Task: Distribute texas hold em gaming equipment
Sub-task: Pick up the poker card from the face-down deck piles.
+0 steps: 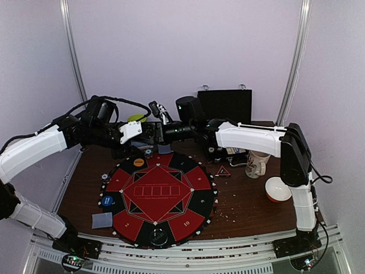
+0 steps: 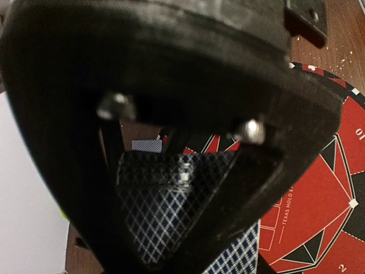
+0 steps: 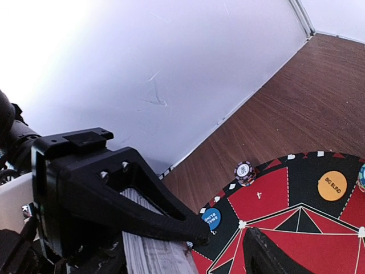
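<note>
On my screen the deck of cards [image 3: 153, 251] sits at the tip of the left gripper [image 1: 149, 136]: from the right wrist camera I see its white edges pressed against the underside of one black finger [image 3: 154, 214], and from the left wrist camera the diamond-patterned backs [image 2: 159, 217] show through a black triangular frame that fills most of the view. I read the left fingers as clamped on that deck. The right gripper [image 1: 165, 128] is nose to nose with the left one above the far edge of the round red and black mat [image 1: 157, 194], but I cannot tell whether its fingers are parted or closed; only a dark tip of one [image 3: 268, 257] shows at the bottom of its own camera. A single grey-blue card [image 1: 164, 149] shows just below the two grippers at the far rim of the mat, and I cannot tell if it lies flat or hangs from them. Another card [image 1: 102, 220] lies on the table just off the mat's near left edge. An orange disc [image 1: 138, 162] and a blue disc [image 1: 107, 200] rest on the left side of the mat, with a striped chip stack [image 3: 244, 171] on the rim between them. The small triangle [image 1: 223, 170] lies off the mat to the right, near the mug [image 1: 258, 164]. Both arms are stretched forward and turned inward, forearms nearly level, the left coming in from the left and the right from the right
</note>
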### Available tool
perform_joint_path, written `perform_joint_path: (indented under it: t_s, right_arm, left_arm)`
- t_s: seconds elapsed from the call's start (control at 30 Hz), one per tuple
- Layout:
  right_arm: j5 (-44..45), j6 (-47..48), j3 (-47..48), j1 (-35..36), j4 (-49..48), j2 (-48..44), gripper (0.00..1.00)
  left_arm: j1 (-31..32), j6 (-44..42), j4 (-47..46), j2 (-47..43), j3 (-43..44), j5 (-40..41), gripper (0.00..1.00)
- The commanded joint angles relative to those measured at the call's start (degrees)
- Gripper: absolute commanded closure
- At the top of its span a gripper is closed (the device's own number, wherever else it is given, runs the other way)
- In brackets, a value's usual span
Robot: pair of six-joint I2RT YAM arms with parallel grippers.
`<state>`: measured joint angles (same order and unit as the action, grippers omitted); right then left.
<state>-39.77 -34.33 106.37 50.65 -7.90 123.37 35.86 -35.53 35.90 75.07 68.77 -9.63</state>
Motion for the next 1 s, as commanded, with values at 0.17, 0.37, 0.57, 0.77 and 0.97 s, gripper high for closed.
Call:
perform_joint_path:
  t_s: [0.17, 0.37, 0.57, 0.77, 0.97]
  right_arm:
    - [8.82, 10.06, -0.77, -0.63, 13.23, -3.71, 0.4]
    - [12.32, 12.61, -2.01, -1.66, 16.16, -6.93, 0.48]
    - [10.2, 13.84, -1.96, -1.88, 17.88, -7.95, 0.54]
    - [7.55, 15.05, -0.64, -1.77, 20.12, -8.94, 0.7]
    - [9.51, 16.84, -0.42, -1.83, 23.18, -11.07, 0.93]
  left_arm:
    - [0.46, -0.44, -2.84, -1.07, 0.75, 1.38, 0.57]
    - [0.42, -0.16, -2.8, -0.62, 1.1, 1.95, 0.58]
    - [0.42, -0.02, -2.86, -0.8, 1.1, 2.32, 0.58]
    - [0.45, 0.26, -2.85, -0.28, 1.19, 3.11, 0.58]
    - [0.39, 0.57, -2.91, -0.01, 1.1, 3.93, 0.57]
